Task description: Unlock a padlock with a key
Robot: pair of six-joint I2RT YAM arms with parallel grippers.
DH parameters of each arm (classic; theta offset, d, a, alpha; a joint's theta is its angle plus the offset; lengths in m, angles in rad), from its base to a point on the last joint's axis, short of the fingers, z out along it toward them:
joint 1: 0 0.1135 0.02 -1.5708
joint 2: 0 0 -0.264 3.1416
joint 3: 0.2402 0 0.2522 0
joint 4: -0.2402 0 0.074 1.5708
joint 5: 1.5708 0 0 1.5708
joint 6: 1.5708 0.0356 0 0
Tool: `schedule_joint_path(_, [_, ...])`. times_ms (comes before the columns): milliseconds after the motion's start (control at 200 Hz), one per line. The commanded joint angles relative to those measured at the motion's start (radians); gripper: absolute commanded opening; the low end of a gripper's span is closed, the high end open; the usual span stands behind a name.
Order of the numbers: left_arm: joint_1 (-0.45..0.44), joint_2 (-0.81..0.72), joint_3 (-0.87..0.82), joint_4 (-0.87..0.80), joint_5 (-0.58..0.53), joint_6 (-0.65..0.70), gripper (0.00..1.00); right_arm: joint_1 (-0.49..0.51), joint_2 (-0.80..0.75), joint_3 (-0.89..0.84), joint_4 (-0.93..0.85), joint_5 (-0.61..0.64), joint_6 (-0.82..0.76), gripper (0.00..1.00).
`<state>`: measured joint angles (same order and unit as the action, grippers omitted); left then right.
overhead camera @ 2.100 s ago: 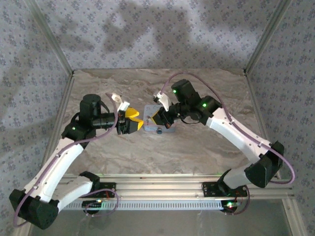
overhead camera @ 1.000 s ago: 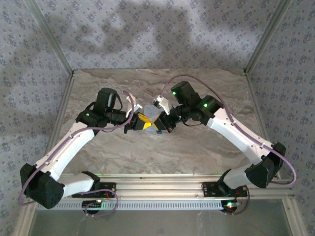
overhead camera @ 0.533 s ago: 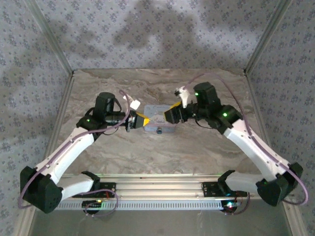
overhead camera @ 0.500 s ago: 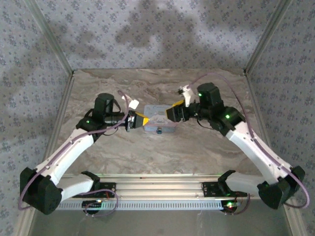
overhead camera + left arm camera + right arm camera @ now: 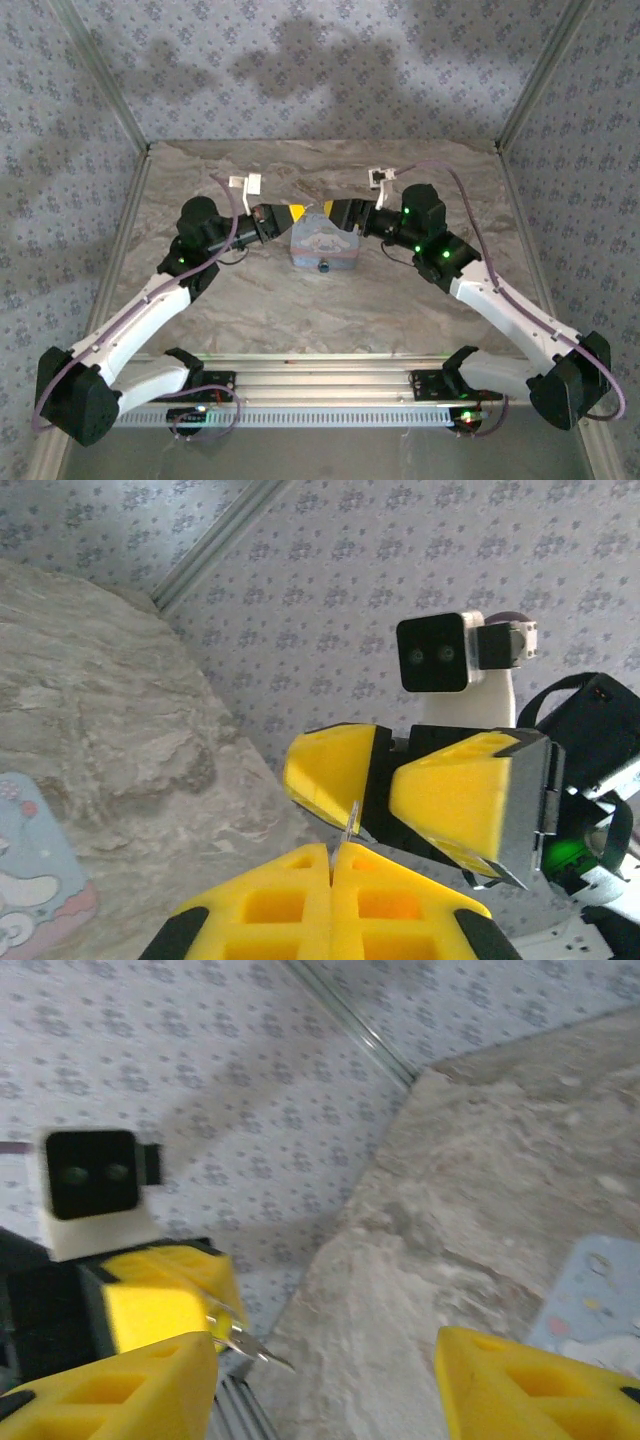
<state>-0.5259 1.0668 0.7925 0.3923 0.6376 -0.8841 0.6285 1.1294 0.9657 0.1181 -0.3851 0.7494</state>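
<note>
The tin (image 5: 322, 243) lies centrally on the worktop (image 5: 400, 300), the padlock (image 5: 323, 267) seemingly at its near edge. Above its far side the left hand (image 5: 300, 212) and right hand (image 5: 331, 210) face each other, close but apart. The key (image 5: 349, 823) juts from the left hand's tip between them.

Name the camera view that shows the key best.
Right wrist: the key juts out side-on from the shut left gripper. The left wrist view shows an edge-on sliver; in the top external view it is too small to tell.

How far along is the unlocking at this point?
Done: a thin metal piece, apparently the key, is pinched in the shut left gripper. In hand: the grippers face each other near the tin's far side, right gripper fingers open. Left: reaching the padlock at the tin's near edge, inserting, turning.
</note>
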Motion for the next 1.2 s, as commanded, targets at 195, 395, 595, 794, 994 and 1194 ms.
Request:
schedule_joint_path(195, [-0.037, 0.007, 0.043, 0.117, -0.008, -0.096, 0.00, 0.049, 0.035, 0.038, 0.142, -0.029, 0.039, 0.51])
schedule_joint_path(395, [-0.058, 0.008, 0.049, 0.107, 0.002, -0.096, 0.00, 0.070, 0.058, 0.046, 0.173, -0.033, 0.041, 0.37])
schedule_joint_path(595, [-0.068, 0.010, 0.050, 0.087, 0.019, -0.085, 0.00, 0.072, 0.058, 0.043, 0.177, -0.031, 0.035, 0.22])
schedule_joint_path(794, [-0.070, -0.006, 0.047, 0.050, 0.022, -0.063, 0.00, 0.069, 0.049, 0.030, 0.186, -0.036, 0.026, 0.00])
schedule_joint_path(994, [-0.070, -0.002, 0.055, 0.016, 0.048, -0.035, 0.00, 0.068, 0.046, 0.032, 0.208, -0.078, -0.015, 0.00])
schedule_joint_path(1194, [-0.064, -0.027, 0.114, -0.231, 0.047, 0.145, 0.26, 0.044, 0.046, 0.131, -0.038, -0.111, -0.181, 0.00])
